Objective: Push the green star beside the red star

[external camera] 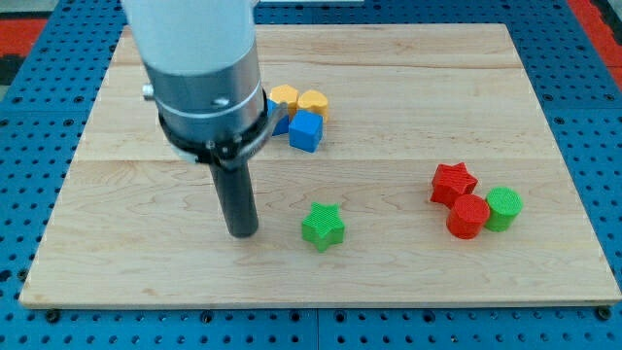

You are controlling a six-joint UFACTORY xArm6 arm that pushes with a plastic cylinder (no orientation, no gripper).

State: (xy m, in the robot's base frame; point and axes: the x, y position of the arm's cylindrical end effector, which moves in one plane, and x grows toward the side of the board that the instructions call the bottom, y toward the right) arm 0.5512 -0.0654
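Observation:
The green star [323, 226] lies on the wooden board [389, 107], a little below its middle. The red star [453, 182] lies far to its right, touching a red round block [468, 216] below it. My tip [242, 232] rests on the board to the left of the green star, a short gap away and level with it. The arm's grey body hides the board above the tip.
A green round block [503, 208] touches the red round block's right side. Near the view's top middle sit two yellow blocks [299, 101] and a blue cube [305, 130], with another blue block partly hidden behind the arm.

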